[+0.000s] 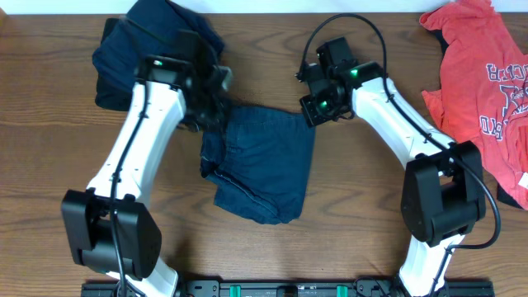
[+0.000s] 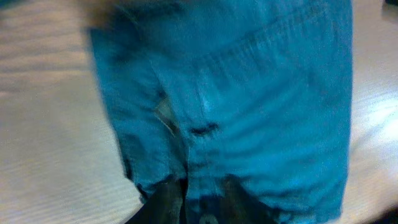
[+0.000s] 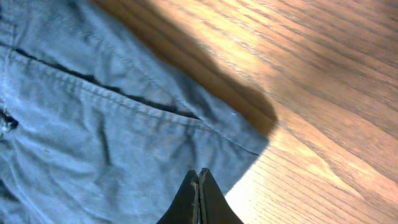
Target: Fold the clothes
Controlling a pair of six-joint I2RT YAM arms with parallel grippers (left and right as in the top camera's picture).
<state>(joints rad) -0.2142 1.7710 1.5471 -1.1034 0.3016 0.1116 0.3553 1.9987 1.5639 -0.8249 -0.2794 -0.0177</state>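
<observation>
Navy woven shorts (image 1: 264, 161), seamed, folded roughly rectangular. Clenched right claw (image 3: 199, 179) at their corner. Left claw (image 2: 202, 194) over them, blurred: can't tell grip.

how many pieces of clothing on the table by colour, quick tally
dark navy blue: 2 (the shorts in the middle, and a bunched heap at the far left that may hide more than one piece)
red-orange: 1 (the t-shirt at the far right)
total: 3 that can be told apart
</observation>
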